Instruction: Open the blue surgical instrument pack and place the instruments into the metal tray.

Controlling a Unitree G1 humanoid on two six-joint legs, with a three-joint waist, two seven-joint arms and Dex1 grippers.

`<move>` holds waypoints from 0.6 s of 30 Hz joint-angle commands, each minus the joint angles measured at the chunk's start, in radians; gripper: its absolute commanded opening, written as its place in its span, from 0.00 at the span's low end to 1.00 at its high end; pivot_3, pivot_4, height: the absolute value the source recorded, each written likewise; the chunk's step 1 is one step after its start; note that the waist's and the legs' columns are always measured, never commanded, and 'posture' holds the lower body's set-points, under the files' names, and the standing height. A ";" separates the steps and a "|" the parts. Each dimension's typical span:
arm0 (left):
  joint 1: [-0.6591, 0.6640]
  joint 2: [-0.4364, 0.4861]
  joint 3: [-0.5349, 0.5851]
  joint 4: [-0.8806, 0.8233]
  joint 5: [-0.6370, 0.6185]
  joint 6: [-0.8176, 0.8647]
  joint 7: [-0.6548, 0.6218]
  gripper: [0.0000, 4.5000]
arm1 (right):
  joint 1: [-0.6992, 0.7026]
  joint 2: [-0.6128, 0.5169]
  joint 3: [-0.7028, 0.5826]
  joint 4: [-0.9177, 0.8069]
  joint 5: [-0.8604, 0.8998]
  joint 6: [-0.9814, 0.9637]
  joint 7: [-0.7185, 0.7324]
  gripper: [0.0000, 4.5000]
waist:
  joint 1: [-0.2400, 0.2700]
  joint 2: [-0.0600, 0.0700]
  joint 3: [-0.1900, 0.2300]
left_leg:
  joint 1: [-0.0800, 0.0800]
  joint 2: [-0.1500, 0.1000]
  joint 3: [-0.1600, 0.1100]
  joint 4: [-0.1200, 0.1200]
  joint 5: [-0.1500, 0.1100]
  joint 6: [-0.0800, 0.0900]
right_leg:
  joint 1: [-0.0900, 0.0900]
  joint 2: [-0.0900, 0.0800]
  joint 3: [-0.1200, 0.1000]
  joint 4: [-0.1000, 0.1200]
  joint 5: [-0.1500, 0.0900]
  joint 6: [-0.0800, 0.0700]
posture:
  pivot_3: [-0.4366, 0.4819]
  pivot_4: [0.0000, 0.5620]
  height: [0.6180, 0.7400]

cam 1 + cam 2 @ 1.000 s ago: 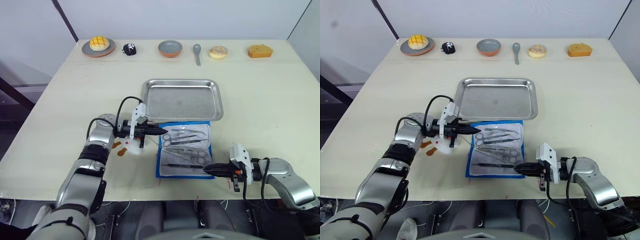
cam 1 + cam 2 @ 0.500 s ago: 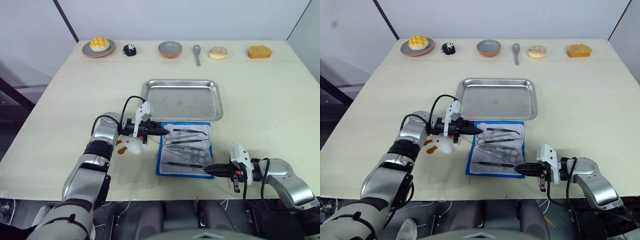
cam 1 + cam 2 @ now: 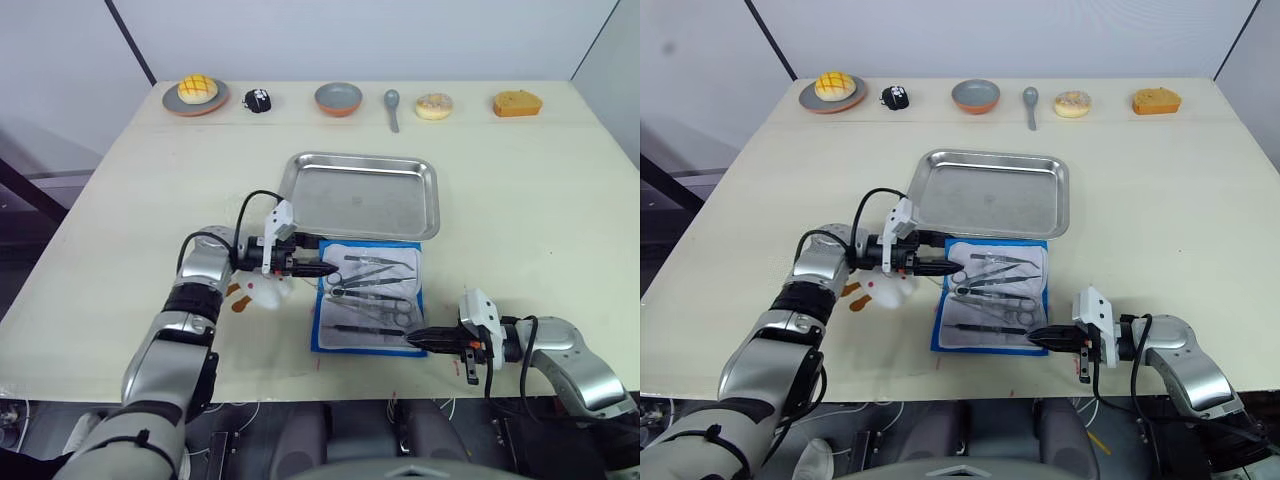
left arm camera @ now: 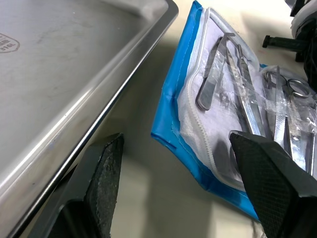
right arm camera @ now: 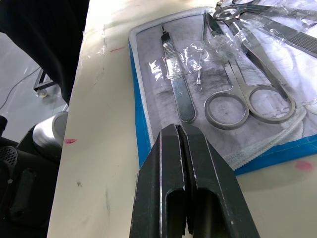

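The table (image 3: 520, 200) is the biggest thing here, w/ the metal tray (image 3: 362, 197) sitting empty mid-table. Next down, the blue surgical instrument pack (image 3: 369, 297) lies open, grey-white lining up, just beside the tray's near rim w/ a thin strip of table between them. The instruments (image 3: 372, 290) lie on that lining, scissors, forceps and a flat-handled tool, some under clear film, none in the tray.

The left gripper (image 3: 952, 268) points across the pack's left edge, jaws wide apart; in its wrist view 1 finger (image 4: 104, 181) sits by the tray's rim, the other over the pack's lining, w/ the pack's blue corner and bare table in the gap between them.

The right gripper (image 3: 413, 339) lies low at the pack's near right corner, jaws pressed together w/ nothing between them, tip right at the blue edge; just ahead of the tip are a flat handle and 2 scissor rings.

Small white lump w/ orange bits (image 3: 258, 293) lies just under the left gripper's wrist, left of the pack.
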State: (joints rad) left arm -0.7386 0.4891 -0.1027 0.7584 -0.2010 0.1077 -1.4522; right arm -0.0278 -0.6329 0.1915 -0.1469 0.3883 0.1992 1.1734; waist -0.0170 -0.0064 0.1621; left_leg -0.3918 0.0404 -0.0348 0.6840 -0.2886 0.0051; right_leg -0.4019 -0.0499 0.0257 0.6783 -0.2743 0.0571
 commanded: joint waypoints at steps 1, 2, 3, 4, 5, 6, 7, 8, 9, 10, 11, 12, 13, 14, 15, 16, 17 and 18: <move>0.013 0.026 0.024 -0.052 -0.025 0.023 -0.018 0.80 | 0.015 -0.004 0.013 0.032 -0.022 0.011 -0.001 0.00 | 0.000 0.000 0.000 | 0.000 0.000 0.000 0.000 0.000 0.000 | 0.000 0.000 0.000 0.000 0.000 0.000 | 0.48 0.27 0.94; 0.018 0.031 0.030 -0.068 -0.033 0.035 -0.027 0.80 | 0.016 -0.003 0.013 0.031 -0.021 0.011 -0.001 0.00 | -0.001 0.000 0.000 | 0.000 0.000 0.000 0.000 0.000 0.000 | 0.000 0.000 0.000 0.000 0.000 0.000 | 0.48 0.27 0.94; 0.023 0.035 0.036 -0.085 -0.042 0.048 -0.034 0.80 | 0.016 -0.003 0.012 0.030 -0.021 0.010 -0.002 0.00 | -0.001 0.000 0.000 | 0.000 0.000 0.000 0.000 0.000 0.000 | 0.000 0.000 0.000 0.000 0.000 0.000 | 0.48 0.27 0.94; 0.030 0.044 0.042 -0.108 -0.053 0.062 -0.045 0.80 | 0.017 0.001 0.007 0.029 -0.021 0.000 -0.006 0.00 | -0.001 0.000 0.000 | 0.000 0.000 0.000 0.000 0.000 0.000 | 0.000 0.000 0.000 0.000 0.000 0.000 | 0.48 0.27 0.94; 0.040 0.054 0.047 -0.132 -0.063 0.070 -0.057 0.80 | 0.017 0.003 0.004 0.026 -0.020 -0.008 -0.008 0.00 | -0.002 0.000 0.000 | 0.000 0.000 0.000 0.000 0.000 0.000 | 0.000 0.000 0.000 0.000 0.000 0.000 | 0.48 0.27 0.94; 0.053 0.066 0.050 -0.160 -0.074 0.066 -0.073 0.80 | 0.017 0.005 0.000 0.019 -0.015 -0.005 -0.011 0.00 | -0.001 0.000 0.000 | 0.000 0.000 0.000 0.000 0.000 0.000 | 0.000 0.000 0.000 0.000 0.000 0.000 | 0.48 0.27 0.94; 0.064 0.077 0.052 -0.183 -0.082 0.061 -0.086 0.80 | 0.018 0.006 -0.005 0.012 -0.009 0.000 -0.014 0.00 | -0.002 0.000 0.000 | 0.000 0.000 0.000 0.000 0.000 0.000 | 0.000 0.000 0.000 0.000 0.000 0.000 | 0.48 0.27 0.94; 0.076 0.089 0.056 -0.203 -0.087 0.048 -0.096 0.80 | 0.021 0.010 -0.012 0.003 0.003 0.007 -0.017 0.00 | -0.002 0.000 0.000 | 0.000 0.000 0.000 0.000 0.000 0.000 | 0.000 0.000 0.000 0.000 0.000 0.000 | 0.48 0.27 0.94; 0.090 0.101 0.063 -0.221 -0.093 0.021 -0.103 0.80 | 0.025 0.015 -0.021 -0.009 0.017 0.014 -0.022 0.00 | -0.001 0.000 0.000 | 0.000 0.000 0.000 0.000 0.000 0.000 | 0.000 0.000 0.000 0.000 0.000 0.000 | 0.48 0.27 0.94; 0.102 0.112 0.073 -0.238 -0.105 0.008 -0.114 0.80 | 0.028 0.016 -0.028 -0.019 0.025 0.016 -0.024 0.00 | -0.001 0.000 0.000 | 0.000 0.000 0.000 0.000 0.000 0.000 | 0.000 0.000 0.000 0.000 0.000 0.000 | 0.48 0.27 0.94; 0.115 0.123 0.083 -0.257 -0.121 0.001 -0.126 0.80 | 0.033 0.014 -0.033 -0.031 0.032 0.014 -0.022 0.00 | 0.000 0.000 0.000 | 0.000 0.000 0.000 0.000 0.000 0.000 | 0.000 0.000 0.000 0.000 0.000 0.000 | 0.48 0.27 0.94; 0.125 0.134 0.099 -0.272 -0.138 -0.004 -0.136 0.80 | 0.038 0.010 -0.041 -0.043 0.039 0.011 -0.021 0.00 | 0.001 0.000 0.000 | 0.000 0.000 0.000 0.000 0.000 0.000 | 0.000 0.000 0.000 0.000 0.000 0.000 | 0.48 0.27 0.94; 0.131 0.145 0.111 -0.283 -0.151 -0.005 -0.143 0.80 | 0.042 0.007 -0.049 -0.053 0.046 0.008 -0.021 0.00 | 0.002 0.000 0.000 | 0.000 0.000 0.000 0.000 0.000 0.000 | 0.000 0.000 0.000 0.000 0.000 0.000 | 0.48 0.27 0.94; 0.138 0.159 0.123 -0.294 -0.164 -0.013 -0.151 0.80 | 0.045 0.006 -0.060 -0.066 0.058 0.008 -0.022 0.00 | 0.002 0.000 0.000 | 0.000 0.000 0.000 0.000 0.000 0.000 | 0.000 0.000 0.000 0.000 0.000 0.000 | 0.48 0.27 0.94; 0.143 0.169 0.130 -0.304 -0.172 -0.020 -0.155 0.80 | 0.049 0.006 -0.070 -0.077 0.068 0.011 -0.024 0.00 | 0.003 0.000 0.000 | -0.001 0.000 0.000 0.000 0.000 0.000 | 0.000 0.000 0.000 0.000 0.000 0.000 | 0.48 0.27 0.94; 0.151 0.184 0.139 -0.325 -0.187 -0.026 -0.159 0.80 | 0.051 0.003 -0.087 -0.095 0.083 0.014 -0.025 0.00 | 0.003 0.000 0.000 | -0.001 0.000 0.000 0.000 0.000 0.000 | 0.000 0.000 0.000 0.000 0.000 0.000 | 0.48 0.27 0.94; 0.159 0.198 0.143 -0.345 -0.201 -0.030 -0.161 0.80 | 0.053 0.000 -0.101 -0.110 0.098 0.019 -0.026 0.00 | 0.002 0.000 0.001 | -0.001 0.000 0.000 0.000 0.000 0.000 | -0.001 0.000 0.000 0.000 0.000 0.000 | 0.48 0.27 0.94; 0.165 0.207 0.144 -0.359 -0.211 -0.032 -0.162 0.80 | 0.054 -0.001 -0.111 -0.120 0.107 0.023 -0.026 0.00 | 0.002 0.000 0.001 | -0.001 0.000 0.000 0.000 0.000 0.000 | -0.001 0.000 0.000 0.000 0.000 0.000 | 0.48 0.27 0.94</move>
State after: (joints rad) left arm -0.5754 0.6779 0.0113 0.4499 -0.3733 0.0980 -1.5611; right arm 0.0255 -0.6245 0.1227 -0.2103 0.4576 0.2191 1.1476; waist -0.0152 -0.0064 0.1626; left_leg -0.3929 0.0407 -0.0350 0.6839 -0.2887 0.0053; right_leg -0.4026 -0.0500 0.0257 0.6781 -0.2743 0.0570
